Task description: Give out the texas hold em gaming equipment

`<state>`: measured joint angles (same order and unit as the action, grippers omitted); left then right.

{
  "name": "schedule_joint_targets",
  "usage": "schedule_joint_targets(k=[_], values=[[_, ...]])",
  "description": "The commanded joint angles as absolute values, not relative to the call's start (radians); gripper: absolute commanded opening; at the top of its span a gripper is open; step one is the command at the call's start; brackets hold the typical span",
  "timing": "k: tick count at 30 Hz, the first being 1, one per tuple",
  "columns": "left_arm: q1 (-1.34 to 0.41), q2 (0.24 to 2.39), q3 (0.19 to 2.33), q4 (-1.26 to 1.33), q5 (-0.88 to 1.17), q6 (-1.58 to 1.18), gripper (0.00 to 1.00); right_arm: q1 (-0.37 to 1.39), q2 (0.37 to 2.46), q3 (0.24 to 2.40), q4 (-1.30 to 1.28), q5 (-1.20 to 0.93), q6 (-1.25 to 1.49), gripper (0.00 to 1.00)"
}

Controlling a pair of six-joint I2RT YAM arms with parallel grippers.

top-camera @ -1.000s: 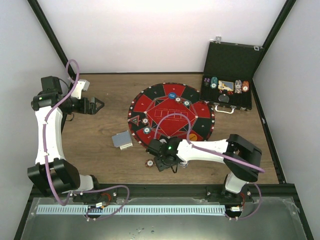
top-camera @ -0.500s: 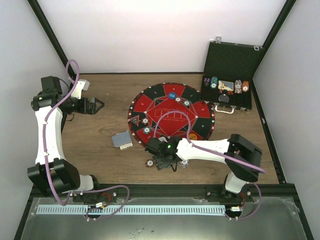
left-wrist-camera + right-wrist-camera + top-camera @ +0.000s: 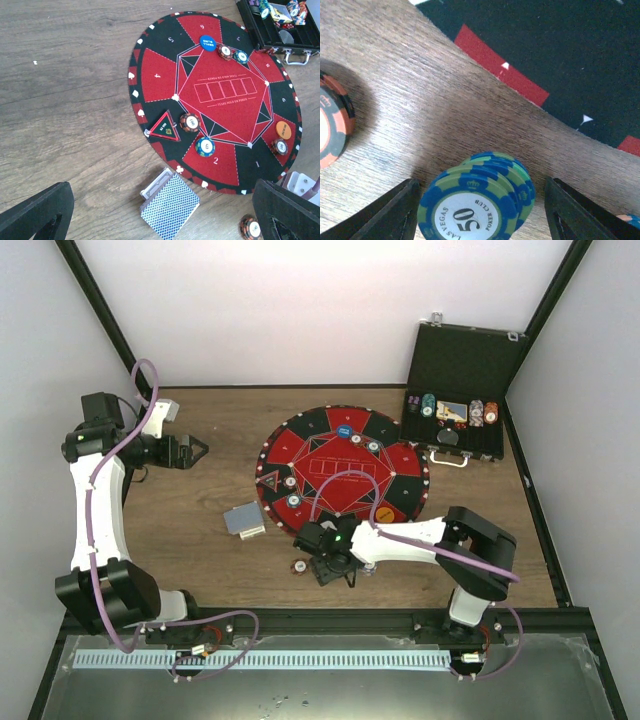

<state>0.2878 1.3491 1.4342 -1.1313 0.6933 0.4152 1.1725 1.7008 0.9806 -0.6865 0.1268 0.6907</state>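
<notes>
On the worktop, the mat carried several chips plus blue button and orange button; case held more, deck undealt. Right jaws open, straddling blue-green chip stack just off the mat, not gripping; left jaws wide, empty

wood tbl | on it — round mat ctr, card deck beside, black case far R | orange chip nr mat

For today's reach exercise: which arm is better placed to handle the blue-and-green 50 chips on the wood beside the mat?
Right. The right gripper straddles the blue-and-green chips, a finger on each side; the left gripper hovers open far off, left of the mat.
</notes>
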Motion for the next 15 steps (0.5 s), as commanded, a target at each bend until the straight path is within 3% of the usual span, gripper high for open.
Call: schedule_joint_targets(k=[1, 6, 15], values=[[0.293, 1.327, 1.442, -1.130, 0.704, 0.416, 1.00, 1.166, 1.712, 0.967, -0.653, 0.123, 0.690, 0.68], [0.292, 1.327, 1.440, -1.131, 0.708, 0.415, 1.00, 1.162, 1.721, 0.974, -0.648, 0.124, 0.682, 0.62], [0.291, 1.327, 1.442, -1.130, 0.710, 0.414, 1.00, 1.161, 1.717, 0.977, -0.657, 0.131, 0.680, 0.37]])
